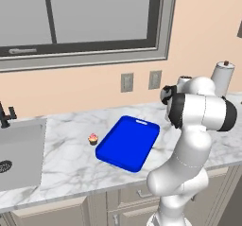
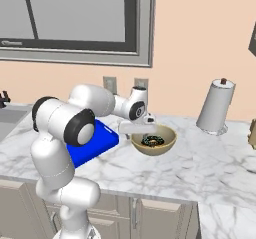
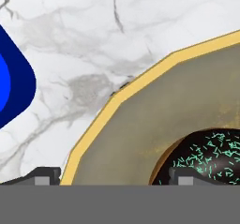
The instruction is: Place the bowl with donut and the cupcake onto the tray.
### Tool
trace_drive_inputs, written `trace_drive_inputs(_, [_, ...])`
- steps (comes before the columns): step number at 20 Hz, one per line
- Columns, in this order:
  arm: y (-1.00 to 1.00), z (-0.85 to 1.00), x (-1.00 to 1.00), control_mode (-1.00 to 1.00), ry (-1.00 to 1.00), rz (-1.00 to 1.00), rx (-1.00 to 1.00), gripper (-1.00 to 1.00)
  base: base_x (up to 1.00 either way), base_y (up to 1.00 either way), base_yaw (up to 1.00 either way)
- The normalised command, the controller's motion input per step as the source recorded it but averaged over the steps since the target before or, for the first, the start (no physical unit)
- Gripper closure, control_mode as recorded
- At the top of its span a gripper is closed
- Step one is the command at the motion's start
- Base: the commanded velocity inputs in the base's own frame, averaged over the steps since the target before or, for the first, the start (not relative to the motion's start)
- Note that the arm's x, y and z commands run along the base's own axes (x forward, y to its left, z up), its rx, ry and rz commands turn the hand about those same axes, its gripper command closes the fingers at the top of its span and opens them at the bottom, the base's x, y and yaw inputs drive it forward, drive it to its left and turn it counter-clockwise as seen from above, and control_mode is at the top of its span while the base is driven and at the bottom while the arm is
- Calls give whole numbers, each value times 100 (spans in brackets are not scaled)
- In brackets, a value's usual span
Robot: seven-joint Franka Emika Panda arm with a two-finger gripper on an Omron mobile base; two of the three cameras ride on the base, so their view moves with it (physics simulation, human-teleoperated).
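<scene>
bowl [image 3: 140, 124] rim sits between the open tool's [image 3: 115, 176] finger tips.

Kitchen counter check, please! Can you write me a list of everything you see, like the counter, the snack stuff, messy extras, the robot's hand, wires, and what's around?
Surface: white marble counter, nothing spilled.
Bowl: tan bowl stands on the counter right of the tray, not on it.
Donut: chocolate donut with sprinkles lies inside the bowl.
Cupcake: pink cupcake stands on the counter just left of the tray.
Tray: blue tray lies flat with nothing on it.
Clutter: paper towel roll stands upright at the back.
Gripper: gripper is open, straddling the bowl's rim.
Cables: nothing seen.
Surroundings: sink at left, window above, wall outlets.
</scene>
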Motion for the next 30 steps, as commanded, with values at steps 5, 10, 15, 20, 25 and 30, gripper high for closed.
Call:
trace_drive_inputs(5, [0,0,0,-100,0,0,0,-100,0,0,0])
trace_drive_inputs(10, [0,0,0,-100,0,0,0,-100,0,0,0])
trace_drive_inputs(15, [0,-5,0,-100,0,0,0,100,0,0,0])
trace_drive_inputs(20, [0,-1,0,-100,0,0,0,100,0,0,0])
trace_drive_inputs(25, [0,0,0,-100,0,0,0,100,0,0,0])
trace_drive_inputs(30, [0,8,0,-100,0,5,-2,100,0,0,0])
